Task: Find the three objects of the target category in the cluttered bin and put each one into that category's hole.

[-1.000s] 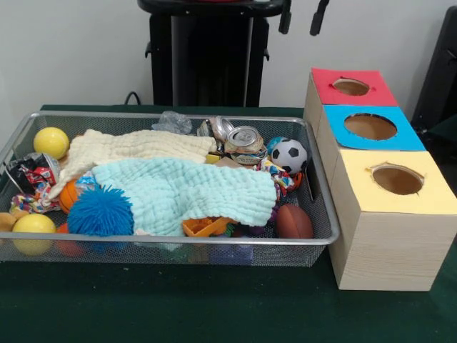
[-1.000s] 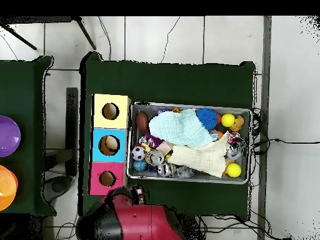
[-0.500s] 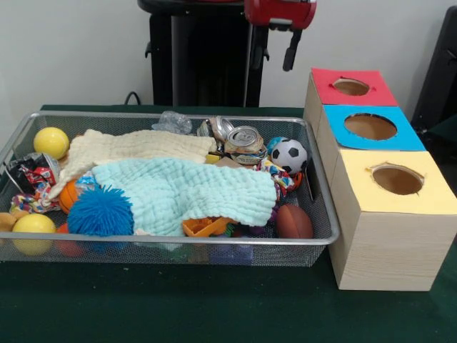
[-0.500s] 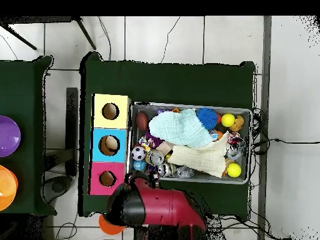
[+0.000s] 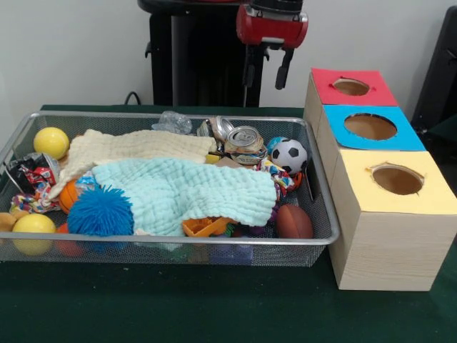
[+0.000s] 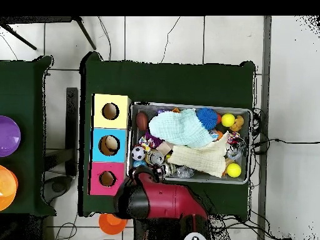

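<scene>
A: Red gripper (image 5: 265, 71) has swung in over the bin's (image 5: 171, 241) far rim, fingers apart, holding nothing.

B: Search just starting; one rope toy (image 5: 280, 176) sits beside the soccer ball (image 5: 289, 155), far right.

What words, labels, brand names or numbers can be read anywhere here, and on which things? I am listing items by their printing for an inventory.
No text can be read in either view.
Crushed silver metal can in the silver wire mesh bin: any printing is too blurred to read.
Crumpled red, black and white foil wrapper at the bin's end: markings show, none legible.
Red, blue and yellow topped wooden boxes: no lettering shows.
</scene>
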